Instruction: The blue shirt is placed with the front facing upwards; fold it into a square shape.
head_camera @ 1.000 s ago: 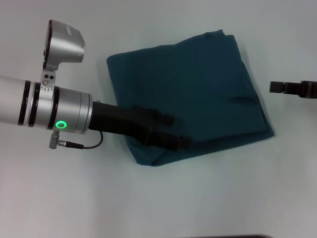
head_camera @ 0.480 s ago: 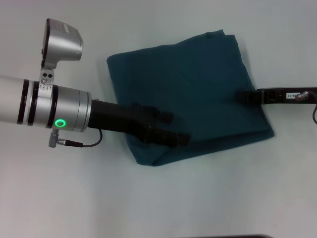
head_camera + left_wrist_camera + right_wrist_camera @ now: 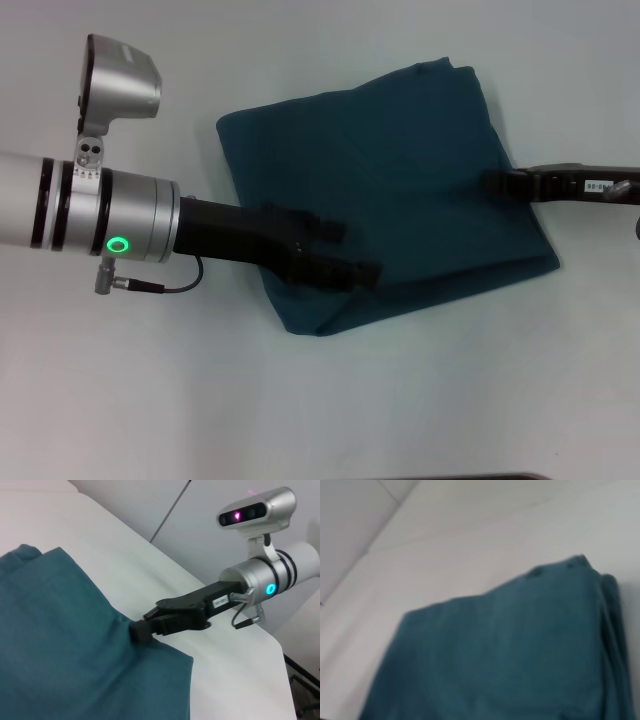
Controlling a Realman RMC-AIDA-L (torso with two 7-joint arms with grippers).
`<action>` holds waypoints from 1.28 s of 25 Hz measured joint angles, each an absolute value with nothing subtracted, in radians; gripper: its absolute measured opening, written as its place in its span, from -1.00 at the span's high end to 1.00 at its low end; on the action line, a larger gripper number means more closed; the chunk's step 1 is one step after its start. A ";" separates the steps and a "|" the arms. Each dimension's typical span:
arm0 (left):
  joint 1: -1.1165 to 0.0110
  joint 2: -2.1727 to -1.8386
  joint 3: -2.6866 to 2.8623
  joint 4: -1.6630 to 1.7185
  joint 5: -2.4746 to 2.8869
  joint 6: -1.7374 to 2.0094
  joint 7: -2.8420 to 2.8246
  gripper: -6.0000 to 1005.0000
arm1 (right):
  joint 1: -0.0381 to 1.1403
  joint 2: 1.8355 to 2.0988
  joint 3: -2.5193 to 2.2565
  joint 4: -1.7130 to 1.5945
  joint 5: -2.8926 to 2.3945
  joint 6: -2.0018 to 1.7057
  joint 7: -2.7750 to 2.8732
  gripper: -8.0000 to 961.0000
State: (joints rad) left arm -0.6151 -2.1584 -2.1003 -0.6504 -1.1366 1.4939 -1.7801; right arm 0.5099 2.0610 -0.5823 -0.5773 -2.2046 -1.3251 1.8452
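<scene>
The blue shirt point(image 3: 380, 180) lies folded into a rough square in the middle of the white table, with no lettering showing. My left gripper point(image 3: 345, 252) reaches in from the left over the shirt's near left corner, open, with nothing between its fingers. My right gripper point(image 3: 492, 184) comes in from the right. Its black fingers look closed together, and their tip rests on the shirt's right edge. In the left wrist view the right gripper point(image 3: 141, 631) touches the shirt point(image 3: 65, 645) where the cloth puckers. The right wrist view shows the shirt point(image 3: 510, 645) and the table.
White table point(image 3: 320, 400) surrounds the shirt on all sides. The left arm's silver forearm point(image 3: 90, 215) and wrist camera point(image 3: 118, 75) stretch across the left part of the table. A dark strip marks the table's near edge point(image 3: 480, 477).
My right gripper has come in from the right border onto the shirt's right edge. The shirt's near right corner has shifted slightly right. The left gripper has barely moved.
</scene>
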 joint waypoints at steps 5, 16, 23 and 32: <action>-0.615 -2.156 -2.102 -0.650 -1.136 1.494 -1.780 -0.84 | 0.496 2.036 -0.583 -0.579 -2.175 -1.427 1.819 0.94; -0.530 -2.121 -2.220 -0.653 -1.134 1.558 -1.769 -0.84 | 0.385 1.991 -0.474 -0.583 -2.093 -1.598 1.654 0.94; -0.459 -2.115 -2.408 -0.648 -1.136 1.702 -1.641 -0.84 | 0.344 1.990 -0.455 -0.572 -2.091 -1.668 1.504 0.92; -0.434 -2.130 -2.542 -0.591 -1.144 1.748 -1.520 -0.82 | 0.396 2.040 -0.468 -0.578 -2.102 -1.738 1.383 0.56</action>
